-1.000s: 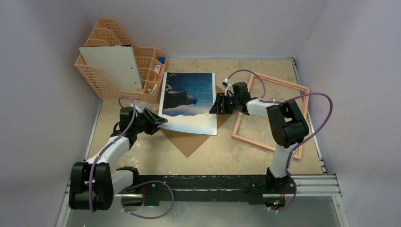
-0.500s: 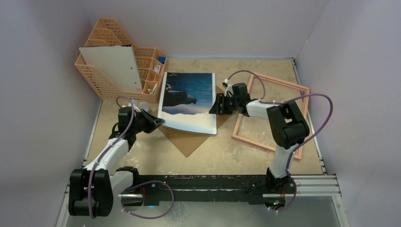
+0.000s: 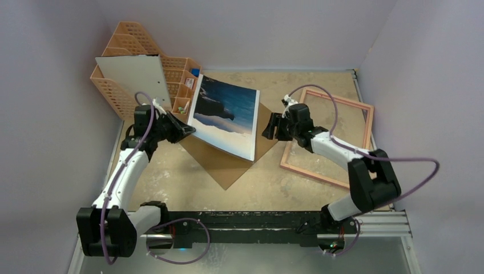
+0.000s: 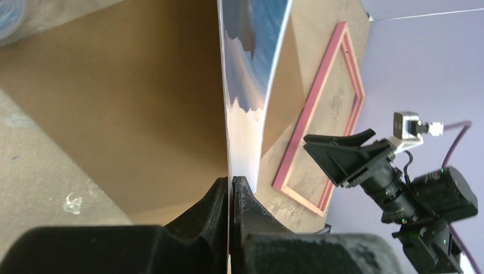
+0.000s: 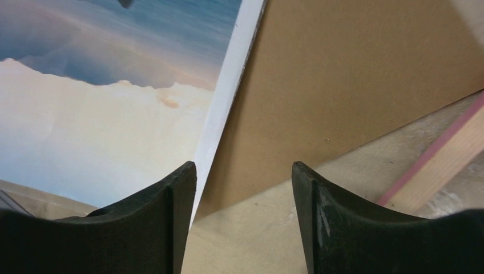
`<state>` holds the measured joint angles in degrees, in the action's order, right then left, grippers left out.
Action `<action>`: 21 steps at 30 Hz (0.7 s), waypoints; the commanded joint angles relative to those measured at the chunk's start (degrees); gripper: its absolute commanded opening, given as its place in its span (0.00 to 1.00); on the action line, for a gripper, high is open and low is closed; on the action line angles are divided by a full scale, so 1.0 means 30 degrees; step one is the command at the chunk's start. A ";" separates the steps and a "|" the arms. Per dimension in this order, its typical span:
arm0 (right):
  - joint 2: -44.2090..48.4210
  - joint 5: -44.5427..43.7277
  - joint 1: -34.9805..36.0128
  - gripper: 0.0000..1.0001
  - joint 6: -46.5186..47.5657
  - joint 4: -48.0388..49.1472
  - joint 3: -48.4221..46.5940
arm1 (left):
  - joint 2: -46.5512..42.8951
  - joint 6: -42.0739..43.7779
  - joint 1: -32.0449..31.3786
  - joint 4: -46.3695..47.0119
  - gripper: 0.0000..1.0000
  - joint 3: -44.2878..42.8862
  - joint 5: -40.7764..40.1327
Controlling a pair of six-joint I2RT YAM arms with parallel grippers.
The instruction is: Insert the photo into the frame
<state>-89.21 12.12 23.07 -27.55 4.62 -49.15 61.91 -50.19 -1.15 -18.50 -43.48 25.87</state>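
The photo (image 3: 225, 114), a sea and mountain print, is lifted and tilted above the brown backing board (image 3: 228, 162). My left gripper (image 3: 188, 132) is shut on the photo's left edge; in the left wrist view the jaws (image 4: 230, 185) pinch the sheet (image 4: 246, 108) edge-on. My right gripper (image 3: 269, 127) is open and empty just right of the photo. In the right wrist view its fingertips (image 5: 244, 171) straddle the photo's white border (image 5: 225, 103) and the board (image 5: 354, 74). The pink frame (image 3: 328, 174) lies flat on the table at the right, also in the left wrist view (image 4: 311, 114).
An orange mesh file rack (image 3: 122, 85) with a white board (image 3: 134, 80) leaning on it stands at the back left. The backing board lies under the photo. The side walls close in left and right; the black rail (image 3: 251, 220) runs along the near edge.
My left gripper rose and moved back-left, lifting and tilting the photo's left side. My right gripper let go of the photo's right edge and backed away to the right.
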 commanded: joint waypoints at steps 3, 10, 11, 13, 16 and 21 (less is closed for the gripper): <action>0.4574 -0.0038 0.0513 0.76 -0.1037 0.1539 0.1519 | 0.1266 0.1193 0.0060 -0.2011 0.00 -0.4361 0.1166; 0.7076 0.3342 0.0534 0.80 -0.7200 0.4790 0.5215 | 0.2356 -0.1435 0.0073 -0.0997 0.00 -0.6784 0.2579; 0.7663 0.3724 0.0516 0.81 -0.8414 0.5743 0.5981 | 0.2489 -0.1913 0.0062 -0.0906 0.00 -0.7116 0.2713; 0.8809 0.4149 0.0513 0.81 -1.0785 0.7788 0.7385 | 0.2712 -0.3172 0.0071 -0.0239 0.00 -0.7481 0.3067; 1.0327 0.4134 0.0518 0.82 -1.3259 1.0204 0.8711 | 0.2971 -0.5914 0.0104 0.2137 0.00 -0.7128 0.3982; 1.1527 0.3456 0.0500 0.84 -1.6588 1.2776 0.9241 | 0.3588 -0.9036 0.0090 0.5494 0.00 -0.7233 0.4877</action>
<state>-57.12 22.50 24.45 -65.14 29.56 -21.74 71.55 -67.09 -1.15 -13.91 -62.92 36.16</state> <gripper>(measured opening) 0.834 0.028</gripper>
